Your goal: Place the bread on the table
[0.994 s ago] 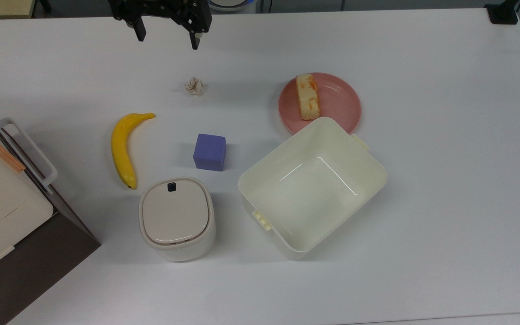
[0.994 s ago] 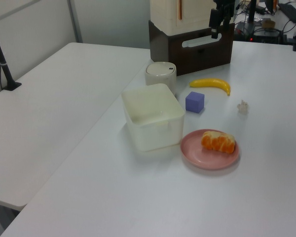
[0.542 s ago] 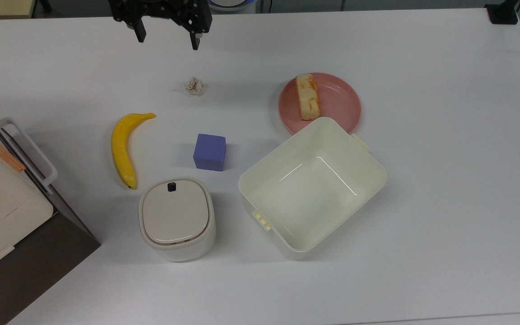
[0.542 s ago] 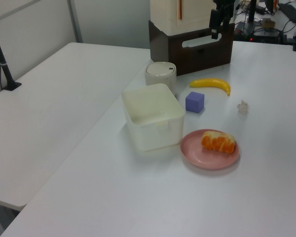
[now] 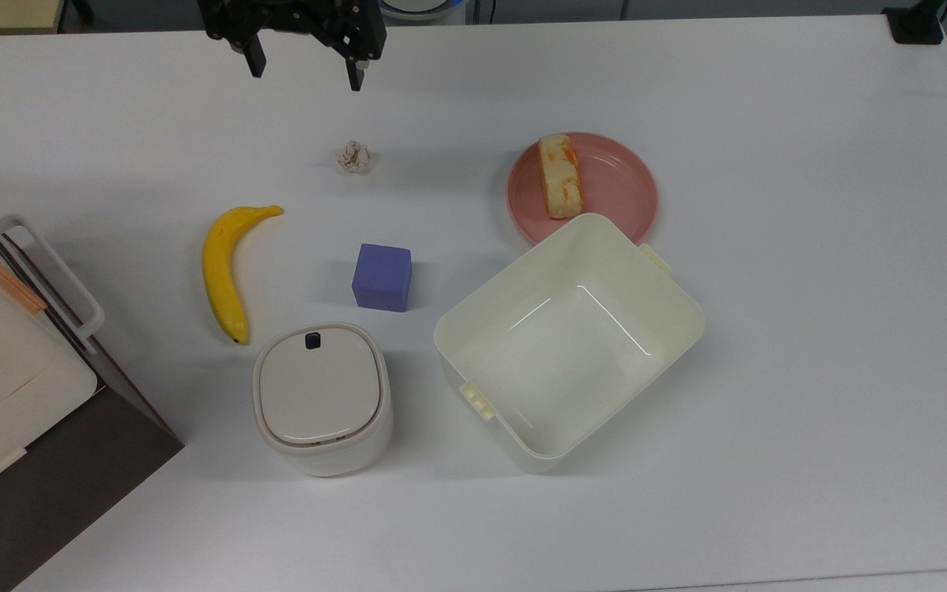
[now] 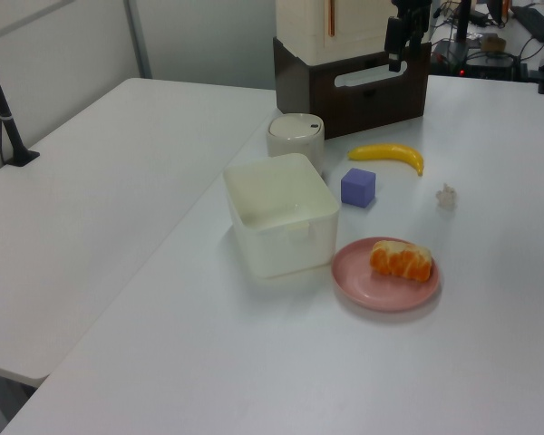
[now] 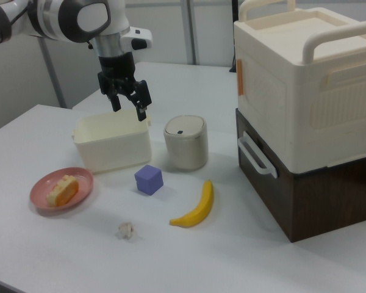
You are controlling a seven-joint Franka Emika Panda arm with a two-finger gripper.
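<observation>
The bread (image 5: pixel 561 175) lies on the pink plate (image 5: pixel 617 191), off toward the top view's left side of it, long axis running up and down the top view. In the left view the bread (image 6: pixel 402 259) shows its orange patches. The plate sits on the table (image 5: pixel 810 247) and its near edge is hidden behind the rim of the tub (image 5: pixel 570 341), which is cream, square and open-topped, with nothing inside but its own bare floor. Beside the tub on the top view's left stands a round-cornered bin (image 5: pixel 323 398) with its lid shut, so its contents cannot be told. Between bin and paper ball (image 5: pixel 355 156) rests a purple cube (image 5: pixel 381 277); the banana (image 5: pixel 227 269) curves just to the top view's left of the cube. At the top view's left edge stands a brown-and-cream box (image 7: pixel 305 116) with handles.

The gripper (image 5: pixel 303 72) hangs up in the air at the top view's upper edge, fingers spread wide, nothing between them. It is well apart from the bread, with the paper ball lying below it in the top view. In the right view the gripper (image 7: pixel 127 105) hovers in front of the tub, above the table
</observation>
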